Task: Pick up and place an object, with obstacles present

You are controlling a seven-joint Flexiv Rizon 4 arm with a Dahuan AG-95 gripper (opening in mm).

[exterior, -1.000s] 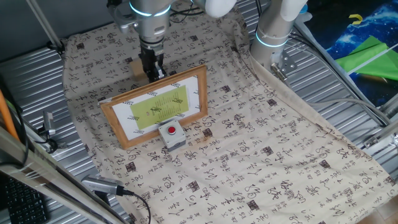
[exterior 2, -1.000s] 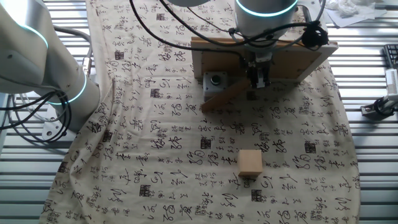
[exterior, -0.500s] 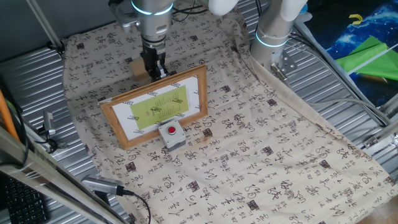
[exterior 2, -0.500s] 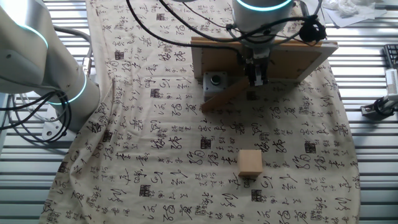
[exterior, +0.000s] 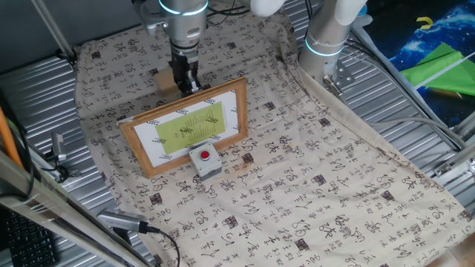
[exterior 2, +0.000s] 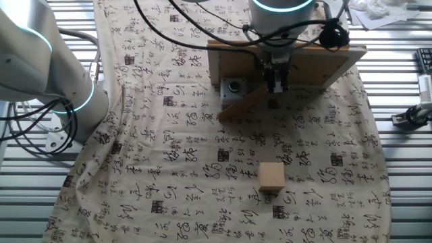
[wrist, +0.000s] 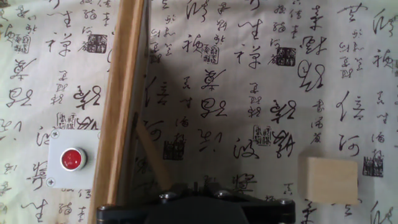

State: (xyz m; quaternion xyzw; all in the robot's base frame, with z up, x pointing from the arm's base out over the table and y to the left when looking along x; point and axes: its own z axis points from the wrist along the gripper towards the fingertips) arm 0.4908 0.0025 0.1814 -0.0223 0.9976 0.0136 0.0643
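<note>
Squarely flat, wooden cube (exterior 2: 272, 177), no long axis, hand (exterior 2: 277, 86) grip unclear

One fixed view looks down steeply from a high, fairly distant spot, facing the printed front of the picture frame (exterior: 188, 126), which sits toward 10 o'clock on the worktop (exterior: 319, 185). The other fixed view looks from the opposite side and nearer, showing the frame's back (exterior 2: 317, 64) at 12 o'clock. The hand view looks straight down, close, along the frame's top edge (wrist: 121, 106). All three share the frame and the wooden cube (exterior 2: 272, 177).
</note>
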